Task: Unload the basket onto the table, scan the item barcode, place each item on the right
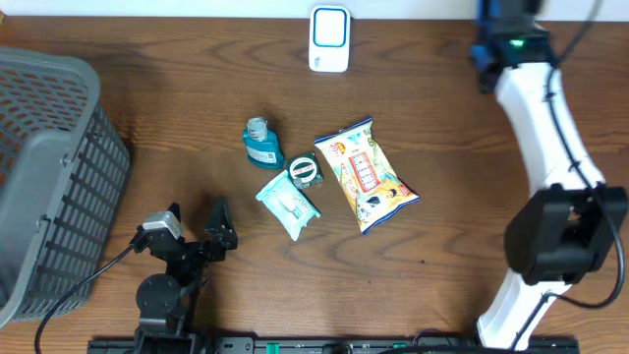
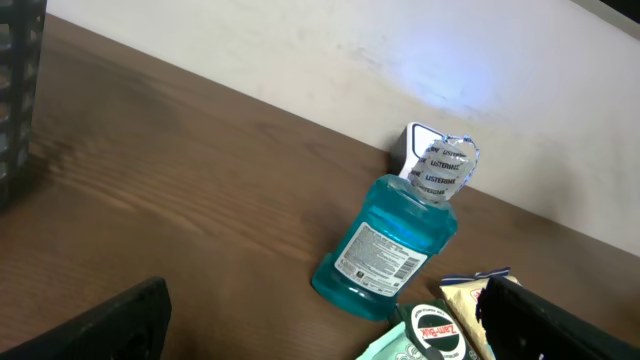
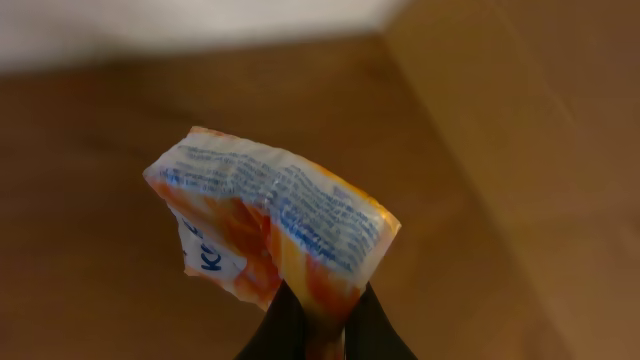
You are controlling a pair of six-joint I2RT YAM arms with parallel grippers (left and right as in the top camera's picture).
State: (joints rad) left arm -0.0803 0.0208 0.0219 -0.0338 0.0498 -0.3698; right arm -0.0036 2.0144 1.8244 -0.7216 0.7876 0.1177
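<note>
Tabletop [image 1: 177, 98]: bottle [image 1: 262, 146] of blue mouthwash

White right arm [image 1: 539, 128] with black joints and a green light — black, cabled left gripper [image 1: 197, 218]

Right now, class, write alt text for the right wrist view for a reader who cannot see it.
An orange-and-white packet with blue print is pinched by its lower edge between dark, shut jaws. A blurred brown surface lies behind.
</note>
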